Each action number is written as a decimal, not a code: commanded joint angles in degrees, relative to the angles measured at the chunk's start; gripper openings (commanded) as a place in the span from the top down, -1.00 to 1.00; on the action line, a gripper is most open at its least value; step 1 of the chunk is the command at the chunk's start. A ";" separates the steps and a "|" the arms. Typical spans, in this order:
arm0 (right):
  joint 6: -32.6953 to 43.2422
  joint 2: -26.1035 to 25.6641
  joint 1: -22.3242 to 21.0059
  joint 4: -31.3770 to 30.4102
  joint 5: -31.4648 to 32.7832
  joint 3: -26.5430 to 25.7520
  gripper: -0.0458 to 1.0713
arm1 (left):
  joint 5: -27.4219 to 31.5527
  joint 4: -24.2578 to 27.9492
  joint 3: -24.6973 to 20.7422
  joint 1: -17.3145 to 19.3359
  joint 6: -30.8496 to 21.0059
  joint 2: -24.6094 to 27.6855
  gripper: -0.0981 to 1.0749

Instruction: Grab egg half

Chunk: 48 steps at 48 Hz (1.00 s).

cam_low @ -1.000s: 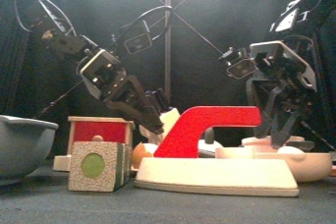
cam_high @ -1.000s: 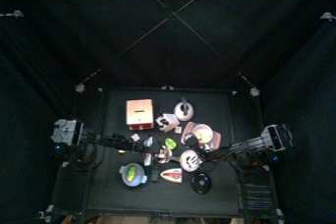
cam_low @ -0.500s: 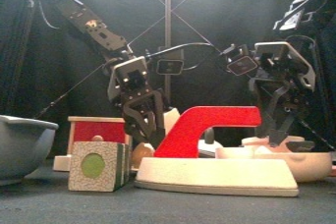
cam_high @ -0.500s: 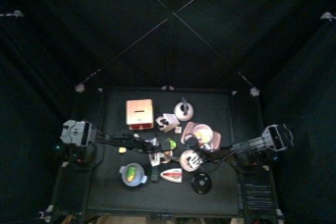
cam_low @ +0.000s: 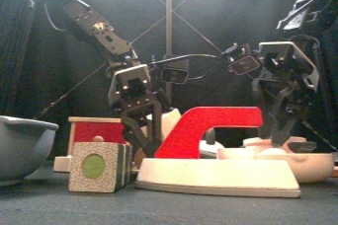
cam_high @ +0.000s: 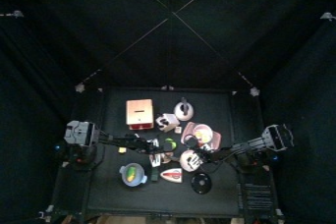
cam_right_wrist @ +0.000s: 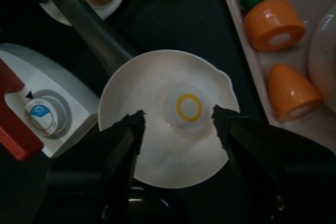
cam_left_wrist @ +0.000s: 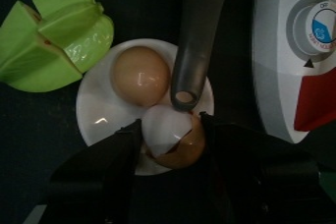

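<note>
- Your left gripper (cam_left_wrist: 171,145) points down over a white plate (cam_left_wrist: 98,110), just beside a green cut fruit toy (cam_left_wrist: 59,36).
- Its fingers (cam_left_wrist: 121,149) are spread wide, one on each side of the plate's middle, and they hold nothing.
- The egg half (cam_left_wrist: 168,130), whitish with an orange-brown part, lies on that plate between those fingers, touching a brown whole egg (cam_left_wrist: 140,74).
- A grey handle (cam_left_wrist: 197,31) crosses the plate; its end lies at the egg half.
- The red-and-white iron (cam_low: 211,155) sits between the arms.
- Your right gripper (cam_right_wrist: 182,128) hangs over a white shell-like piece (cam_right_wrist: 151,100) with a yellow ring. Its fingers are parted; you cannot tell whether they touch it.
</note>
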 commanded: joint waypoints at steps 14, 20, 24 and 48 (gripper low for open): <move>0.00 -0.79 0.79 0.00 -0.26 -0.70 -0.70 | -0.53 0.62 2.29 0.26 0.00 -8.35 -0.20; 0.00 -0.79 0.79 -0.09 -0.26 -0.79 -0.70 | -0.97 -2.02 2.37 0.35 0.09 -7.47 -0.29; 0.00 -0.79 0.79 -0.09 -0.26 -0.88 -0.70 | -1.23 -3.34 2.29 0.70 0.09 -6.94 -0.45; -0.09 0.00 1.67 -0.09 -0.35 -0.70 -0.70 | -3.69 -10.28 2.81 3.16 0.09 -6.77 -0.65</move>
